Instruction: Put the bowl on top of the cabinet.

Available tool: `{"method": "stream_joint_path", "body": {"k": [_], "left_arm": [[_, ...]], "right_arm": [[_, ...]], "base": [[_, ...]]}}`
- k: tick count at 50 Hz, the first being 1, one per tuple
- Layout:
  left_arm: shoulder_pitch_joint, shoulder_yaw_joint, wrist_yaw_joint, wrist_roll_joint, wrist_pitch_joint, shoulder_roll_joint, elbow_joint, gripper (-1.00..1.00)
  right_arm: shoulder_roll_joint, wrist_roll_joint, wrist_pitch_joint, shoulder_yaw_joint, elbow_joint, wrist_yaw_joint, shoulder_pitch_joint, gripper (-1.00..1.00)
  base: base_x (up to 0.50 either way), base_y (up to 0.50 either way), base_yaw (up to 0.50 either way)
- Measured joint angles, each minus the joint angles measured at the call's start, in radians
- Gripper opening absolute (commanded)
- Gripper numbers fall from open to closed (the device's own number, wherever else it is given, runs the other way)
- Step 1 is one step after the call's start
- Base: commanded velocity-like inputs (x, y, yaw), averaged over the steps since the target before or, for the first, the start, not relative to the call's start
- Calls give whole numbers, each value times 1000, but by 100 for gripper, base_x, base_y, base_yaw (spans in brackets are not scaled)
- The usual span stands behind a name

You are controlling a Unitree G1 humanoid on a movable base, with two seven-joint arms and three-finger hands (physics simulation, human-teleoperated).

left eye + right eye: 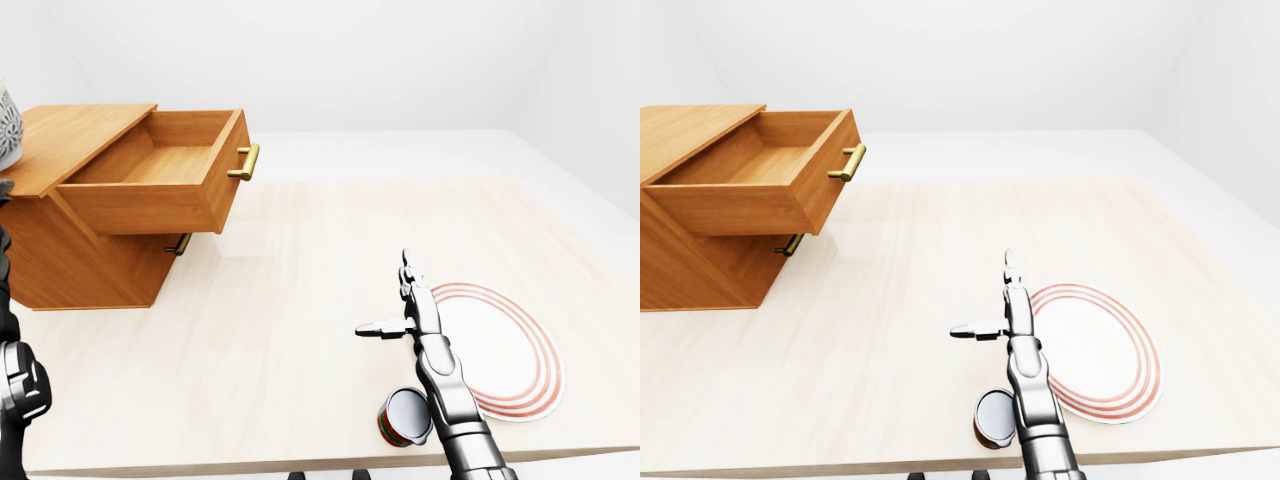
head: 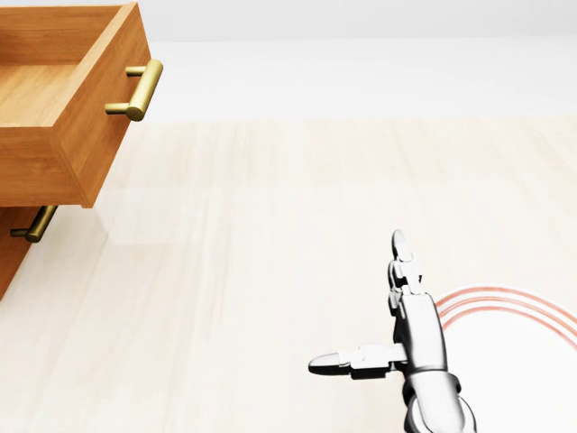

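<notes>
The wooden cabinet [image 1: 70, 255] stands at the left of the left-eye view, its top drawer [image 1: 160, 185] pulled out and empty. At that view's far left edge a pale patterned bowl [image 1: 6, 125] shows as a sliver resting on the cabinet top. My left arm [image 1: 14, 385] rises along the same edge toward the bowl; its hand is cut off by the frame. My right hand [image 1: 390, 298] hovers low over the table with fingers spread and holds nothing.
A white plate with red rings [image 1: 505, 350] lies on the table just right of my right hand. A red and green can [image 1: 405, 417] stands upright near the table's bottom edge. A lower drawer's brass handle [image 1: 180, 244] shows under the open one.
</notes>
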Motion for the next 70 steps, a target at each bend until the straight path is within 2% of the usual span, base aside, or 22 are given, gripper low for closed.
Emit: {"method": "stream_joint_path", "body": {"k": [13, 34, 42, 48, 52, 58, 62, 67, 70], "left_arm": [[-59, 11, 0, 4, 0, 22, 7, 100], [-35, 17, 0, 11, 0, 19, -25, 100], [68, 44, 0, -13, 0, 8, -162, 100], [203, 107, -2, -78, 0, -64, -458, 100], [286, 160, -40, -130, 2, -107, -693, 100], [401, 242, -143, -211, 45, -168, -1052, 100], [460, 291, -217, -262, 95, -203, -1292, 100], [519, 347, -304, -324, 174, -237, -1582, 100], [548, 379, -349, -361, 175, -254, -1736, 100]], "right_arm": [[-1, -1, -5, -1, 14, -1, -6, 100], [-1, -2, -11, -1, 30, -2, -13, 100], [-1, -2, -10, -1, 30, -1, -13, 100], [0, -2, -6, 0, 20, 0, -9, 100], [0, -2, -5, 0, 15, 0, -7, 100], [0, -2, -1, 1, 5, 1, -3, 100], [0, -3, 0, 2, 3, 1, -1, 100], [1, -5, 1, 3, -3, 1, 2, 100], [1, -5, 3, 4, -7, 2, 4, 100]], "base": [[0, 0, 0], [0, 0, 0], [0, 0, 0], [0, 0, 0], [0, 0, 0], [0, 0, 0], [0, 0, 0], [0, 0, 0], [0, 0, 0]]}}
